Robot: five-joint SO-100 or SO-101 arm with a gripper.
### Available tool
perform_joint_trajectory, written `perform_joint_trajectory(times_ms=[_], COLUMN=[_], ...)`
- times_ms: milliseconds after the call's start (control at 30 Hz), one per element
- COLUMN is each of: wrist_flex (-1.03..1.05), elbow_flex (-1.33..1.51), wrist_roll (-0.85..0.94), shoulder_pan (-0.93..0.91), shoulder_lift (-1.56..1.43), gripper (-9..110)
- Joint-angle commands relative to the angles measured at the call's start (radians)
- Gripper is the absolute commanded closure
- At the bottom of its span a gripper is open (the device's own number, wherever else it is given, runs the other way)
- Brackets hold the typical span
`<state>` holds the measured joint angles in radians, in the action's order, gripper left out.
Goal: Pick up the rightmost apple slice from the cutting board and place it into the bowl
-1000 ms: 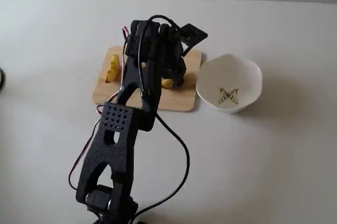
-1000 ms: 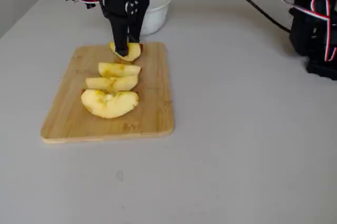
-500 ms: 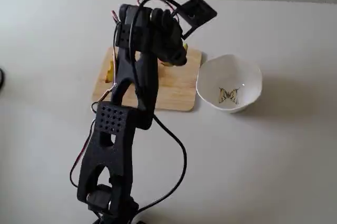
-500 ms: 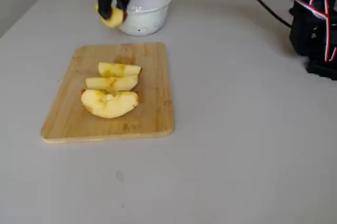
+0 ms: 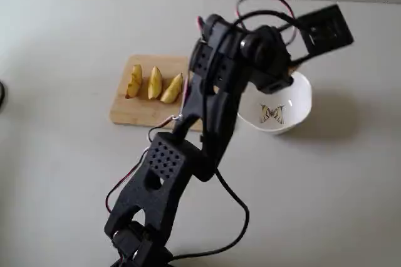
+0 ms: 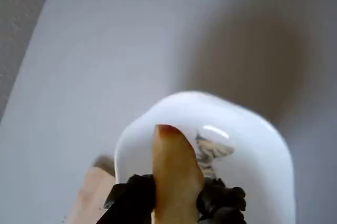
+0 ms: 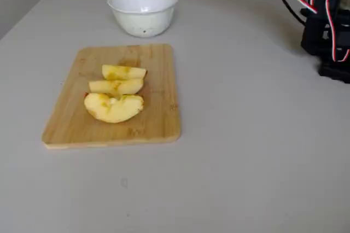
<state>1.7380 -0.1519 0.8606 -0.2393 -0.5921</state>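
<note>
In the wrist view my gripper (image 6: 176, 199) is shut on the apple slice (image 6: 176, 166), a pale-yellow wedge with a reddish tip pointing away from the camera. It hangs above the white bowl (image 6: 253, 150), with the butterfly motif (image 6: 210, 153) just beside it. In a fixed view the arm's wrist (image 5: 263, 54) covers the left part of the bowl (image 5: 301, 91) and hides the slice. The cutting board (image 5: 135, 113) lies left of the bowl and shows in another fixed view (image 7: 158, 118), in front of the bowl (image 7: 143, 19).
Three slimmer yellow wedges (image 5: 153, 83) lie side by side on the board, also seen in another fixed view (image 7: 115, 93). The arm's base and red and black cables (image 7: 328, 30) stand at the right. A dark object (image 5: 2, 94) sits at the left edge.
</note>
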Motion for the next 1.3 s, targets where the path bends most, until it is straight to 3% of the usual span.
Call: perform_joint_trajectory(times_ms=[0,133,333,467,800,1167,1267], wrist_flex=[0.021,0.052,0.08,0.081,0.087,0.078,0.017], elbow_flex=[-0.104,-0.104,-0.104,-0.104,0.078,0.856,1.2], wrist_roll=[0.02,0.029,0.051,0.026,-0.187,-0.282,-0.316], shoulder_pan=[-0.018,-0.009,-0.005,0.003,0.222,0.514,0.548], shoulder_lift=[0.012,0.029,0.031,0.014,-0.422,-1.394,-1.683], gripper=[101,96,56,49,49,54,69])
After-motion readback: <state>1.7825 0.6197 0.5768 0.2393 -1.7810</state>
